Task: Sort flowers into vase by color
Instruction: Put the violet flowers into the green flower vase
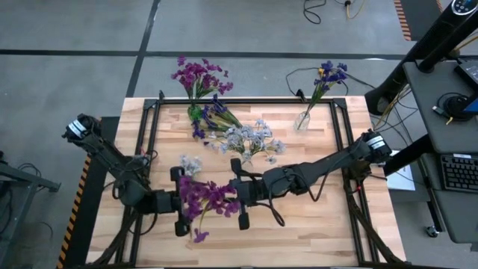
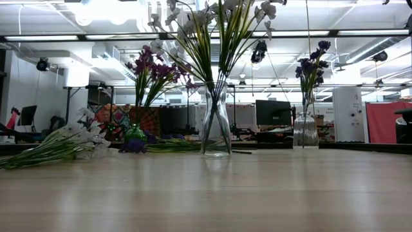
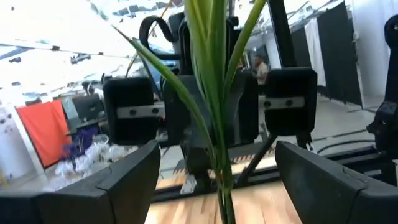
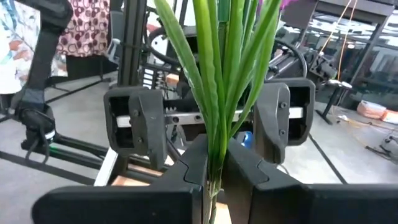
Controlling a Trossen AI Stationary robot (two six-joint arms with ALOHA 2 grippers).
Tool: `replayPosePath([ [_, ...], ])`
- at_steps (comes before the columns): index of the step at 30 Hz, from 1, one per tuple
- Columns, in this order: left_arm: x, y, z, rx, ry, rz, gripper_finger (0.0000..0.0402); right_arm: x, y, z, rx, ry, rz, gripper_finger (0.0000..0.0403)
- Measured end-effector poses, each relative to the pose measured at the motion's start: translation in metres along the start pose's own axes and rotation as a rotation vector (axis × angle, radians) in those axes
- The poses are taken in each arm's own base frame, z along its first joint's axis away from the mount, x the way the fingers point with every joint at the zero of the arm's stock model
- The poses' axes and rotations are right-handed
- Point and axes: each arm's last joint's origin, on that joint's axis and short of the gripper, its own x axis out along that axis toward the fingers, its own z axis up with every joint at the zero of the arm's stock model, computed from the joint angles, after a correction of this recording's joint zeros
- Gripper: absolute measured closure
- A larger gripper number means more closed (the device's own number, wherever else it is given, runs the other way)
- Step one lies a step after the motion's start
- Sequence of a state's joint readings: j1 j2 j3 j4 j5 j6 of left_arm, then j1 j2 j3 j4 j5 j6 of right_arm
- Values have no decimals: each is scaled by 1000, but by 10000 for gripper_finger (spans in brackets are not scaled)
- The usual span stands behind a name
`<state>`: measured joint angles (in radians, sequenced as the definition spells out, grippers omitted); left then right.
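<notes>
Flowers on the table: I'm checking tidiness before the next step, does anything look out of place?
Yes. A pale white-lavender flower spray lies flat on the wooden table, in no vase.

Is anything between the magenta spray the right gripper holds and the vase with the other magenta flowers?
Yes. The white flowers and the blue flowers lying on the table sit between the held spray and that vase.
</notes>
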<state>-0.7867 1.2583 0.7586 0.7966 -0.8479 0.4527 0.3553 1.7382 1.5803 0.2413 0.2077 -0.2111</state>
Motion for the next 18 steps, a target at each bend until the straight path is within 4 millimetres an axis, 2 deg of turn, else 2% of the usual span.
replayPosePath([
  [11,6,8,18,43,-101,23,102,0,-2,-6,-37,42,2,376],
  [18,20,17,15,41,-140,-38,102,1,-3,-6,-37,45,-1,376],
])
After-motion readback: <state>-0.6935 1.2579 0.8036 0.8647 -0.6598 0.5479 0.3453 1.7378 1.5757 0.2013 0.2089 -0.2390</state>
